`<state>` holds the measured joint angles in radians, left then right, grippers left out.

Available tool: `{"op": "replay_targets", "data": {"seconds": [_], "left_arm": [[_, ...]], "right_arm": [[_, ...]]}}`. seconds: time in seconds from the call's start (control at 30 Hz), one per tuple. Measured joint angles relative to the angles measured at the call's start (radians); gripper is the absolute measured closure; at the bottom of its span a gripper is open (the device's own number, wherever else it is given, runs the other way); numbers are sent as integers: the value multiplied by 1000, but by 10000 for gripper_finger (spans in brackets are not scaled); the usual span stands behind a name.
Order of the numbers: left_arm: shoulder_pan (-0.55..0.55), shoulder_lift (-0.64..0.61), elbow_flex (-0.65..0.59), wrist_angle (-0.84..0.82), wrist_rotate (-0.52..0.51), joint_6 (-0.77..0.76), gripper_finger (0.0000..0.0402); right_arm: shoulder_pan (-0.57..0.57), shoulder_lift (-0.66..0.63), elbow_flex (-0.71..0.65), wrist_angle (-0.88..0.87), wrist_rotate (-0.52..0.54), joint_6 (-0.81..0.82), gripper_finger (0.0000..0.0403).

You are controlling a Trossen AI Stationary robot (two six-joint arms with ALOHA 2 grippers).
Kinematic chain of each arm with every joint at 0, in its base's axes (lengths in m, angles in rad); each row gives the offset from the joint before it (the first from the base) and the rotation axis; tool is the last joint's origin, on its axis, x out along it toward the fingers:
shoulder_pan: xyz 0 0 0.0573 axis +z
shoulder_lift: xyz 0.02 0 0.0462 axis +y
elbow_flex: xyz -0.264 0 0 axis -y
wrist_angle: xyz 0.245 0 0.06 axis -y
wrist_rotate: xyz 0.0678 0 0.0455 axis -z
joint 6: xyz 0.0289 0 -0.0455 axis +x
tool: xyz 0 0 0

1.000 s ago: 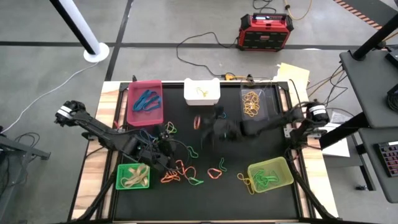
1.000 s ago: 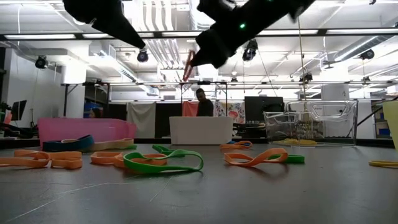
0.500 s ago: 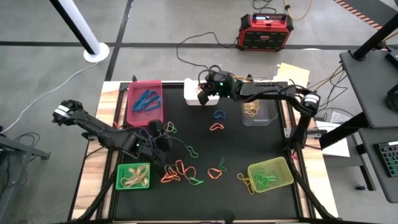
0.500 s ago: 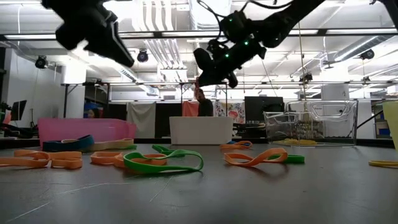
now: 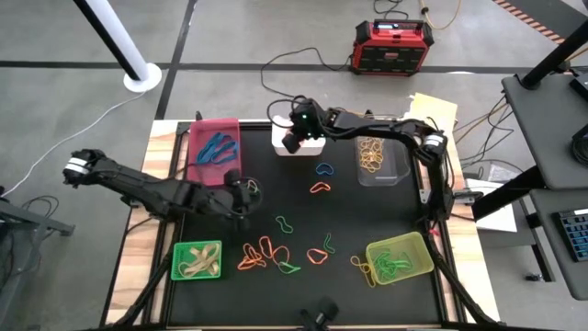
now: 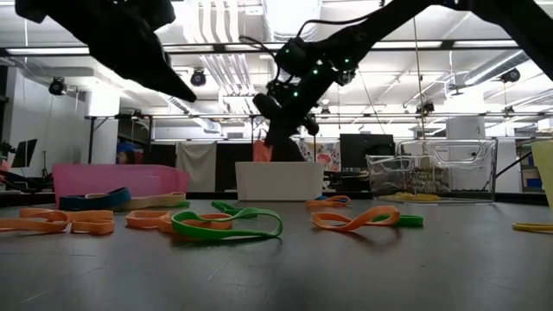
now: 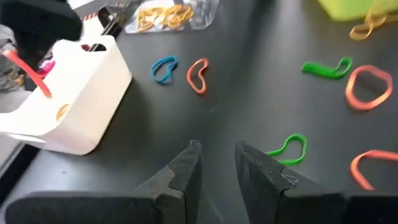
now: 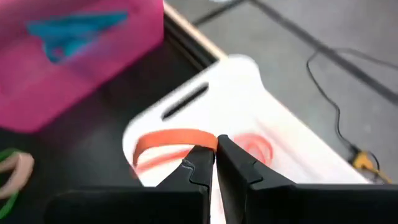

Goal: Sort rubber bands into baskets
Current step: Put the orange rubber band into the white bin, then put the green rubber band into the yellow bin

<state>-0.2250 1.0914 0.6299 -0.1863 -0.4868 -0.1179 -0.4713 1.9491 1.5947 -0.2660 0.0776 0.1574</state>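
Observation:
My right gripper (image 5: 292,140) is over the white basket (image 5: 310,129) at the table's far edge, shut on an orange rubber band (image 8: 174,138). My left gripper (image 7: 217,152) is open and empty above the black mat, left of centre (image 5: 241,191). Several orange, green and blue rubber bands (image 5: 266,253) lie flat on the mat. The magenta basket (image 5: 214,152) holds blue bands. The clear basket (image 5: 378,156) holds tan bands. The green basket (image 5: 197,260) and the yellow-green basket (image 5: 399,257) stand near the front. My right gripper pinches the orange band between its two fingertips at one end of the loop (image 8: 200,140). The fingers slant down from above. The band is lifted clear and hangs below the fingers (image 6: 263,149) over the white basket's opening.
A red-and-black box (image 5: 390,46) and cables lie on the floor beyond the table. A blue band (image 5: 323,168) and an orange band (image 5: 320,188) lie between the white and clear baskets. Bare mat shows in the middle and at the front.
My right gripper has carried the orange band from the middle of the mat toward the far edge, to above the white basket. My left gripper has moved away from the band pile toward the far edge.

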Motion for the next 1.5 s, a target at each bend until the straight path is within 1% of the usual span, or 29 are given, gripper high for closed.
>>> {"op": "replay_targets", "data": {"seconds": [0.2,0.3,0.4,0.57,0.63,0.7,0.83,0.9,1.0,1.13,1.17,1.33,1.5], "left_arm": [[-3,-12,-17,9,3,-100,320],[-3,-4,-14,-7,3,-140,320],[-3,7,-7,-15,3,-181,320],[-3,25,-7,-16,3,-260,320],[-4,32,-7,-16,10,-288,320],[-4,40,-7,-16,38,-306,320],[-5,58,-7,-16,80,-333,319],[-5,71,-7,-16,85,-340,319],[-5,95,-2,-16,85,-347,319],[-5,129,17,-29,86,-375,319],[-5,137,29,-54,86,-388,319],[-4,198,120,-245,82,-434,319],[-3,249,164,-310,77,-358,319]], "right_arm": [[-1,3,13,-48,1,42,393],[-1,3,13,-55,1,51,382],[-1,3,13,-53,1,52,356],[-1,3,13,-60,1,52,292],[-1,3,13,-61,1,50,268],[-1,-1,13,-68,1,40,247],[0,-34,13,-91,0,19,216],[9,-59,13,-112,-13,1,206],[38,-100,11,-163,-55,-41,198],[101,-162,-10,-213,-58,-79,198],[117,-178,-21,-216,-58,-85,198],[201,-273,-117,-212,-51,-90,197],[270,-399,-270,-110,-51,-63,197]]}}
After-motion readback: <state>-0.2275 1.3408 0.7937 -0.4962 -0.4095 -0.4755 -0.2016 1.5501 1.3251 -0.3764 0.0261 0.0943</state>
